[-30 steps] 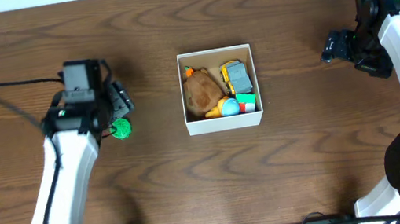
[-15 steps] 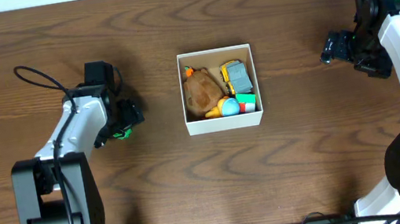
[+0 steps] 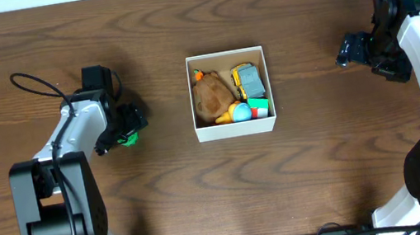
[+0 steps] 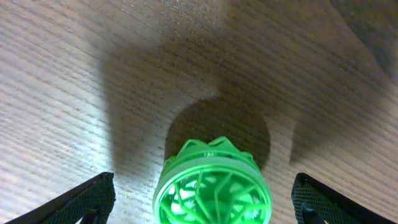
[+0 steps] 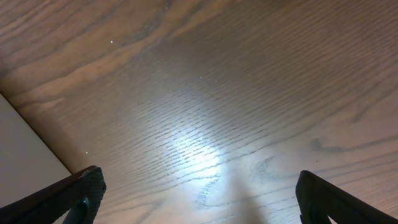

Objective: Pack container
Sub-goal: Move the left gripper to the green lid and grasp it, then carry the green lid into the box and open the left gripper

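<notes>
The container [image 3: 235, 126], a small white-walled open box, sits at the table's middle and holds a brown plush, a yellow-and-grey toy, a blue-and-yellow piece and a red-and-green block. A green round ribbed toy [image 3: 129, 137] lies on the table left of it. My left gripper [image 3: 123, 130] is open, low over the toy, and its fingers stand on either side of the toy [image 4: 212, 186] without touching. My right gripper [image 3: 348, 50] is open and empty at the far right, above bare wood [image 5: 199, 149].
A black cable [image 3: 33, 80] loops over the table behind the left arm. The right arm's base stands at the front right. A pale edge [image 5: 25, 137] shows at the left of the right wrist view.
The left arm swung and dropped its gripper down over the green toy, fingers now straddling it. The right arm has not moved.
</notes>
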Controlling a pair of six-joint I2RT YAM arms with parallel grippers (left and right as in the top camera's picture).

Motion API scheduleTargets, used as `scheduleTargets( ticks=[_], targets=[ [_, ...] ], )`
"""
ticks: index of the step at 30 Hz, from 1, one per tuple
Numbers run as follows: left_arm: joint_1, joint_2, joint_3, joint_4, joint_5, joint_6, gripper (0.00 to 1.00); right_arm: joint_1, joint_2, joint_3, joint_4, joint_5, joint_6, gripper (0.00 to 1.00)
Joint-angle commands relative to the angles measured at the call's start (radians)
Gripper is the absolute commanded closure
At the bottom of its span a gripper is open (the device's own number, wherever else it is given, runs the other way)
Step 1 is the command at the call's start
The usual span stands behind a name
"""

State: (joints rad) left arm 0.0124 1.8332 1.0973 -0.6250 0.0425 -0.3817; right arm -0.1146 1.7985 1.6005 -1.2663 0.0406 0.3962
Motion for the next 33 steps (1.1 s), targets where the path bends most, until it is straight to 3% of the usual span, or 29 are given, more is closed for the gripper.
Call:
scheduleTargets(
  ticks=[1, 11, 18, 28, 33],
  targets=[
    [0.005, 0.031, 0.013, -0.001, 0.002, 0.022, 0.09, 0.002, 0.008, -0.002, -0.001, 0.0, -0.017, 0.01],
    [0.005, 0.04, 0.013, 0.0, 0.003, 0.022, 0.31, 0.002, 0.008, -0.002, -0.001, 0.0, -0.017, 0.01],
    [0.005, 0.04, 0.013, -0.008, 0.003, 0.022, 0.38, 0.002, 0.008, -0.002, -0.001, 0.0, -0.016, 0.01],
    [0.005, 0.04, 0.013, -0.014, 0.002, 0.022, 0.56, 0.002, 0.008, -0.002, -0.001, 0.0, -0.017, 0.01],
    [0.005, 0.028, 0.014, -0.014, 0.002, 0.022, 0.69, 0.002, 0.008, -0.002, -0.002, 0.0, -0.017, 0.01]
  ],
)
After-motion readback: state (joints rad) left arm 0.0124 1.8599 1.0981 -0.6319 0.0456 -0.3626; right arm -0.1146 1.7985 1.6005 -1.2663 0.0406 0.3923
